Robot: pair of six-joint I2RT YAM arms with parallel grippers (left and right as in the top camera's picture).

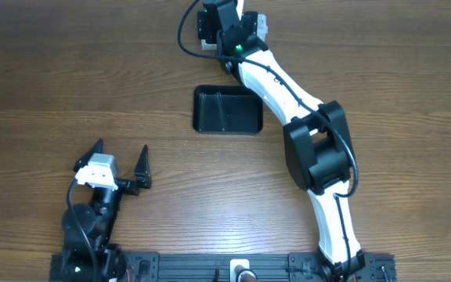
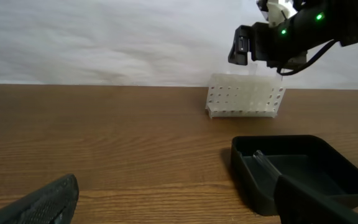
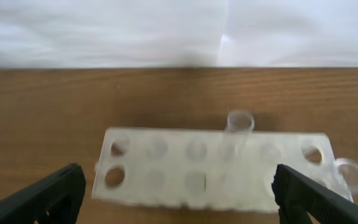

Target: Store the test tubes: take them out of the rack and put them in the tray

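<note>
The rack (image 3: 166,177) stands at the far side of the tabletop (image 1: 69,70), slightly right of centre. One clear test tube (image 3: 240,122) stands upright in its far row, and a second tube (image 3: 352,174) sits at its right end. The right pincer (image 3: 178,177) hangs just above the rack with its fingers spread wide on either side, holding nothing. The black tray (image 1: 245,117) lies nearer, just in front of the rack, and what looks like a clear tube lies inside it. The left pincer (image 1: 118,159) rests low at the near left, open and empty, well apart from the tray.
</note>
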